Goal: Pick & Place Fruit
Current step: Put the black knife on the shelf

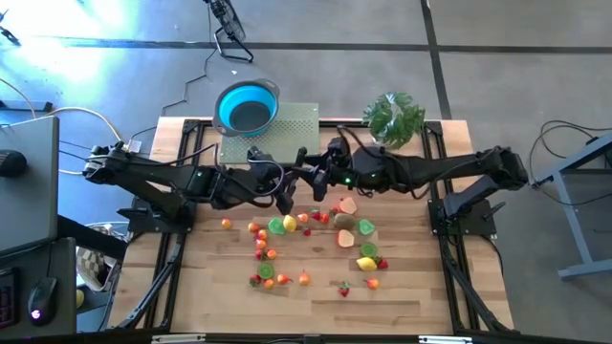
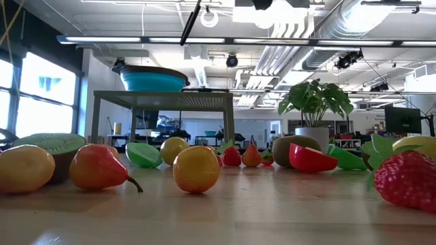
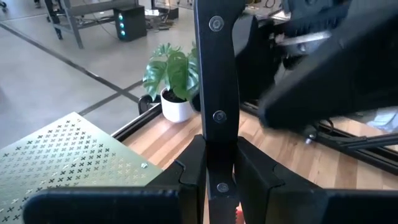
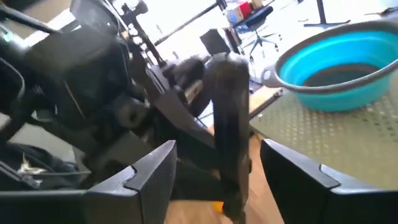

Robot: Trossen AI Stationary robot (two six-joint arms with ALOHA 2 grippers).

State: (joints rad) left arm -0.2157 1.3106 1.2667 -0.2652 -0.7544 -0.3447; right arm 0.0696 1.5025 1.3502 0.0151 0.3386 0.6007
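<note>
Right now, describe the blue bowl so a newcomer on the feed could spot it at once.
Start at the far edge of the wooden table, where a pale green perforated platform stands raised on legs. The blue bowl sits on the platform's left corner, away from the potted plant. It is round, bright blue with a grey rim, and far bigger than any of the scattered fruit.

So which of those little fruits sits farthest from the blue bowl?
The small orange-red pear at the near right corner of the scatter, seen from above. Every other fruit lies closer to the blue bowl on its perforated stand.
</note>
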